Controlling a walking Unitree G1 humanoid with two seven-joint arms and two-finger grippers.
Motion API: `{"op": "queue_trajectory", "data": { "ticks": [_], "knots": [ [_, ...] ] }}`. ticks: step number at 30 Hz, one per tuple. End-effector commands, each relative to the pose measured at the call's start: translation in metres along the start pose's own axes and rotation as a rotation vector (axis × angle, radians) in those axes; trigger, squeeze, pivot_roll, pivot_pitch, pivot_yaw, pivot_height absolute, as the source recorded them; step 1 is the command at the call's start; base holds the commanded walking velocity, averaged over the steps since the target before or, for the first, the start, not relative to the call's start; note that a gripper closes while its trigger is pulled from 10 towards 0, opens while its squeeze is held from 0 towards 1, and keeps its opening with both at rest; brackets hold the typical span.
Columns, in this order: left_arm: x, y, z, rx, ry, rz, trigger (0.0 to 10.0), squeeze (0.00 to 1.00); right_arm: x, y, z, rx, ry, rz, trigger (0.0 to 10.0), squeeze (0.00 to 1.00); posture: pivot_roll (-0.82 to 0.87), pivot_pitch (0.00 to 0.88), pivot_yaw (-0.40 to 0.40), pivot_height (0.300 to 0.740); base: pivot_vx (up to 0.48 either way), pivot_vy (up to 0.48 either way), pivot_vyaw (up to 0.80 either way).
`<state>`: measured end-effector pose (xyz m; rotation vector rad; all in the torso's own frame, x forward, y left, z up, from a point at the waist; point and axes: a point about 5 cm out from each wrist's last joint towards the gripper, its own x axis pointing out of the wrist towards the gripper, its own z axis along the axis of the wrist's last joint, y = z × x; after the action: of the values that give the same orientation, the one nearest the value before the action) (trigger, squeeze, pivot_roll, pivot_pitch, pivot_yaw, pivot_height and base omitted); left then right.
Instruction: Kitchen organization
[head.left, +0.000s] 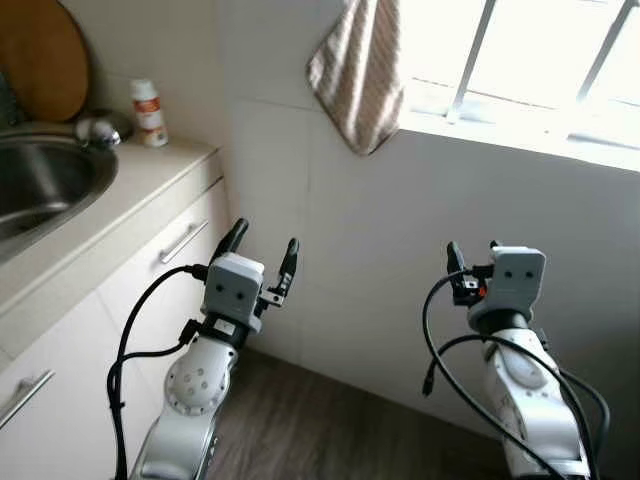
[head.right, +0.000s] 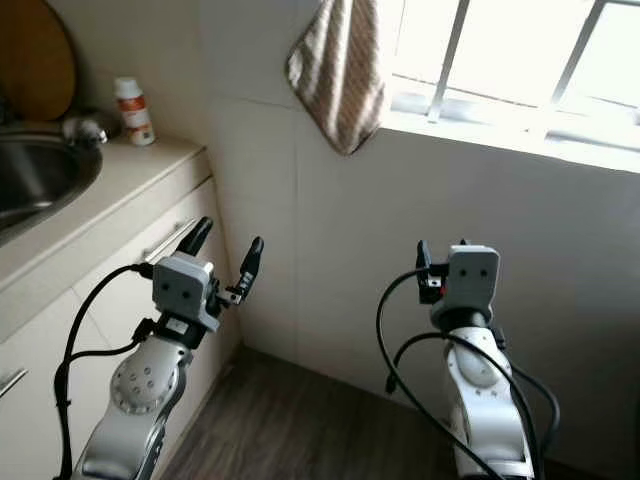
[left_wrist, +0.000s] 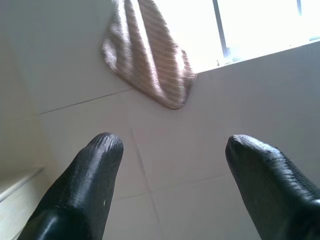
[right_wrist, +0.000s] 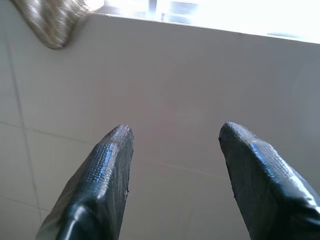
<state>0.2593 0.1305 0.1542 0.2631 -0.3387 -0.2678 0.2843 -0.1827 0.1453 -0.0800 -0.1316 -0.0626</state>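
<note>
While both hands (head.left: 264, 249) (right_wrist: 175, 150) gape empty, the striped towel (head.left: 358, 70) (top cut off) hangs above.

Both silver arms are raised, elbows bent — left gripper (head.left: 262, 247) and right gripper (head.left: 470, 250) point forward, jaws spread apart, holding nothing.
</note>
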Motion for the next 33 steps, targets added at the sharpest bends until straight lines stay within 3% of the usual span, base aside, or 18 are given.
{"op": "queue_trajectory", "data": {
  "ticks": [1,6,7,11,17,23,26,33],
  "knots": [
    [-0.003,-0.009,-0.005,0.006,0.031,-0.048,10.0,0.00,-0.001,-0.003,-0.005,-0.026,0.032,-0.006,10.0,0.00,0.02,0.000,-0.043,0.740,0.000,0.000,-0.80],
    [-0.016,-0.017,-0.028,0.029,0.148,-0.103,10.0,0.00,-0.008,0.007,-0.023,-0.073,0.113,0.096,10.0,0.00,0.02,0.000,-0.040,0.740,0.000,0.000,-0.80],
    [-0.024,-0.020,-0.037,0.024,0.198,-0.110,10.0,0.00,-0.014,0.015,-0.036,-0.140,0.165,0.183,10.0,0.00,0.01,0.000,-0.037,0.740,0.000,0.000,-0.80],
    [-0.040,-0.028,-0.055,0.062,0.313,-0.152,10.0,0.00,-0.030,0.023,-0.055,-0.255,0.194,0.283,10.0,0.00,0.02,0.000,-0.036,0.740,0.000,0.000,-0.80],
    [-0.048,-0.031,-0.069,0.074,0.395,-0.135,10.0,0.00,-0.036,0.036,-0.060,-0.330,0.179,0.399,10.0,0.00,0.02,0.000,-0.034,0.740,0.000,0.000,-0.80],
    [-0.046,-0.032,-0.071,0.096,0.397,-0.120,10.0,0.00,-0.037,0.043,-0.058,-0.377,0.125,0.462,10.0,0.00,0.02,0.000,-0.039,0.740,0.000,0.000,-0.80],
    [-0.045,-0.032,-0.071,0.100,0.394,-0.112,10.0,0.00,-0.035,0.045,-0.052,-0.405,0.080,0.464,10.0,0.00,0.02,0.000,-0.040,0.740,0.000,0.000,0.00],
    [-0.043,-0.032,-0.070,0.107,0.376,-0.098,10.0,0.00,-0.028,0.046,-0.036,-0.347,-0.018,0.424,10.0,0.00,0.02,0.000,-0.040,0.740,0.000,-0.274,0.00]
  ]
}}
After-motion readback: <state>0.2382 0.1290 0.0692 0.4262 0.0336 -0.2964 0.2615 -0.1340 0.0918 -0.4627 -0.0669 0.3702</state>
